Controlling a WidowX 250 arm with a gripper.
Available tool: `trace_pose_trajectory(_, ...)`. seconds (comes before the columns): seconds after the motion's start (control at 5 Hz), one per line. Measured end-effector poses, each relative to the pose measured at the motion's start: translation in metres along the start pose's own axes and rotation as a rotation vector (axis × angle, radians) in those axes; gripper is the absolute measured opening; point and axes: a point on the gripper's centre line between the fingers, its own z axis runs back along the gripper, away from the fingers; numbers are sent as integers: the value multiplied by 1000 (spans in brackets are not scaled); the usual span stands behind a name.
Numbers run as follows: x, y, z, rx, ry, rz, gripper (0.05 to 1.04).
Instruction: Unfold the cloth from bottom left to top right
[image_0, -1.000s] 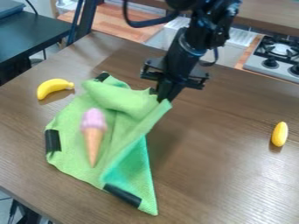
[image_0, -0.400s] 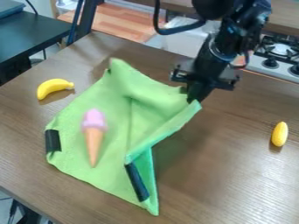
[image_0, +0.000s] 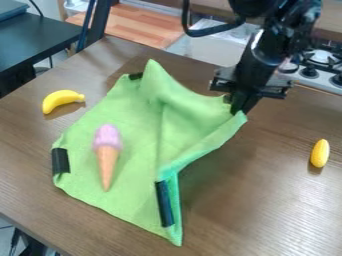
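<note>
The black gripper (image_0: 242, 108) hangs over the table right of centre, shut on the upper right corner of the green cloth (image_0: 133, 135). That corner is raised off the table, and the cloth slopes down from it to the left and front. A ridge stands up near the cloth's top, and its right edge is turned over, showing a brighter green side. Black strips mark the left edge, the top and the lower right. A toy ice cream cone (image_0: 107, 155) with a pink top lies on the cloth's left part.
On the brown table (image_0: 267, 210), a yellow banana (image_0: 61, 100) lies left of the cloth and a small yellow toy (image_0: 320, 153) near the right edge. Behind the table are a stove (image_0: 310, 67) and a white sink.
The gripper has moved right with the cloth's corner. The cloth has spread wider, its top ridge shifting right, and the lower right strip has swung more upright. Cone and yellow toys have stayed put.
</note>
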Motion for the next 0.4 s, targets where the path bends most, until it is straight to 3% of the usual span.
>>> trace_pose_trajectory(0.2,7,-12,12,-55,0,18,49)
trace_pose_trajectory(0.4,16,-24,16,-80,14,49,49)
